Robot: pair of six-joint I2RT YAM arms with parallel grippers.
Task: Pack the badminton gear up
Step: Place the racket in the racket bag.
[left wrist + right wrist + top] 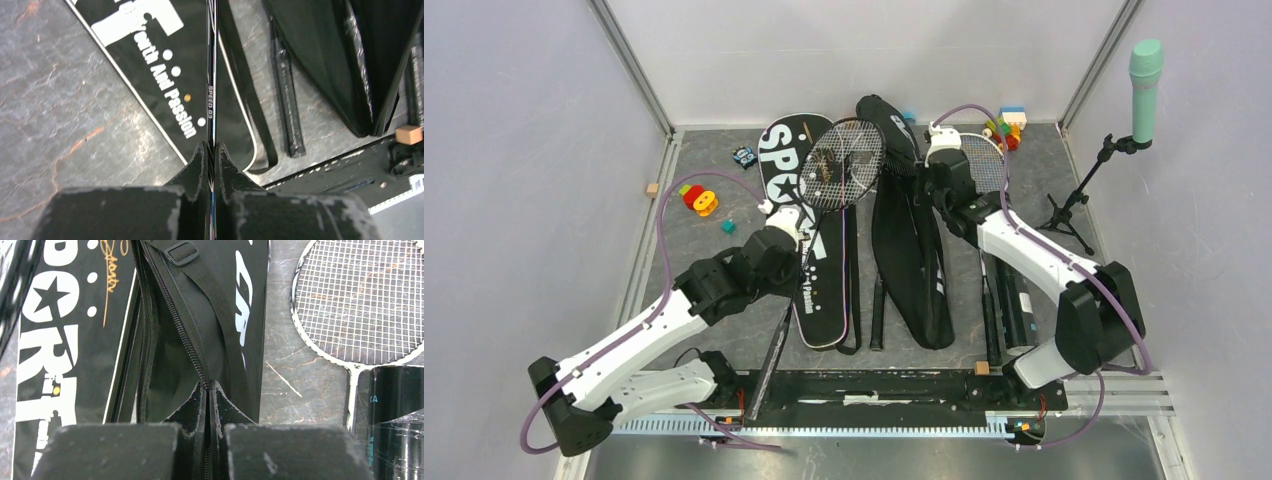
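Note:
My left gripper (pixel 211 147) is shut on the thin dark shaft of a racket (pixel 211 90). That racket's stringed head (pixel 842 165) hangs over the black "SPORT" bag (pixel 809 250). My right gripper (pixel 207 385) is shut on the zipper edge of the black "CROSSWAY" bag (pixel 200 315), whose mouth gapes open. In the top view this gripper (pixel 934 175) sits at that bag's right side. A second, white-framed racket (pixel 360 300) lies flat to the right of the bag. The long black tube (pixel 395 405) lies beside that racket's shaft.
A mint-green microphone (pixel 1146 75) on a black stand is at the far right. Small toy blocks lie at the left (pixel 699 200) and at the back right (pixel 1007 125). A bag strap (pixel 285 100) lies between the two bags. A black rail (pixel 874 390) runs along the near edge.

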